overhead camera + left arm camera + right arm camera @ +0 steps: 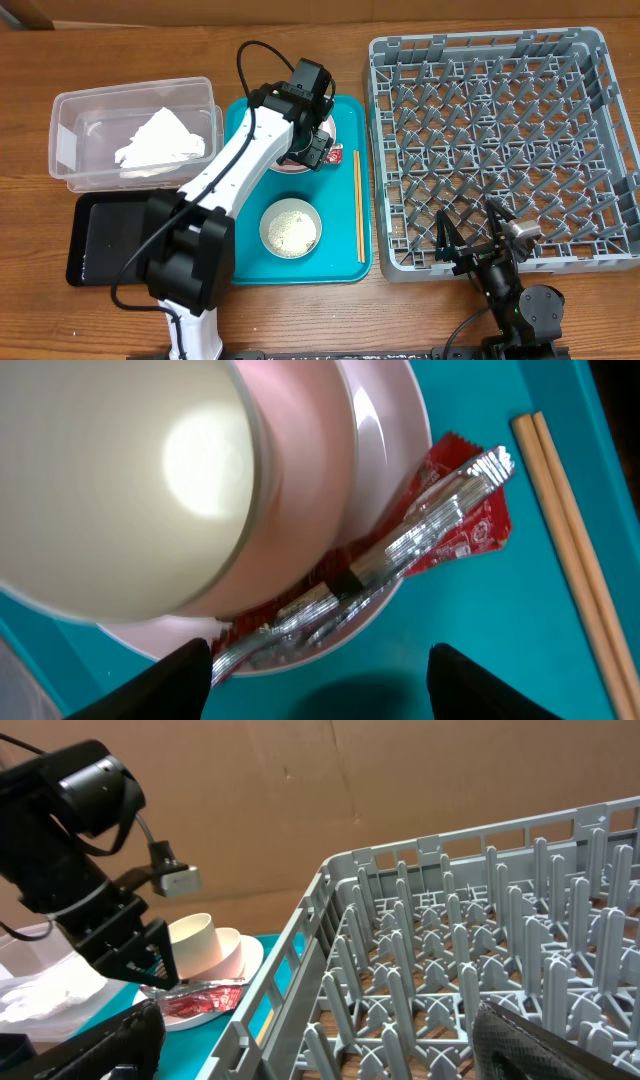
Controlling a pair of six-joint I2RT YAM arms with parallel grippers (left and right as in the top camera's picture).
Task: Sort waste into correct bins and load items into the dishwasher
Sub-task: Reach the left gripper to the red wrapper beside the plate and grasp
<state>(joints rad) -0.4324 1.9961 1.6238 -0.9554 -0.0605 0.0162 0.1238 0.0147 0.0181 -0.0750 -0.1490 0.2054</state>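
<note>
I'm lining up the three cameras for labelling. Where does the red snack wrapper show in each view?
Overhead: red snack wrapper in the tray's upper half, just left of the chopsticks.
Left wrist: wrapper right of centre, running off the pink plate.
Right wrist: wrapper lower left, at the plate's near edge.
Shared landmark: the teal tray.

Robot-manipulation test bench in a laboratory, staged as a dish-clearing station. Two cabled robot arms, the left arm and the right arm, rise from the near edge of a wooden table. A plain cardboard sheet serves as backdrop in the right wrist view. Props lie in order: clear tub and black tray left, teal tray centre, grey dish rack right.
</note>
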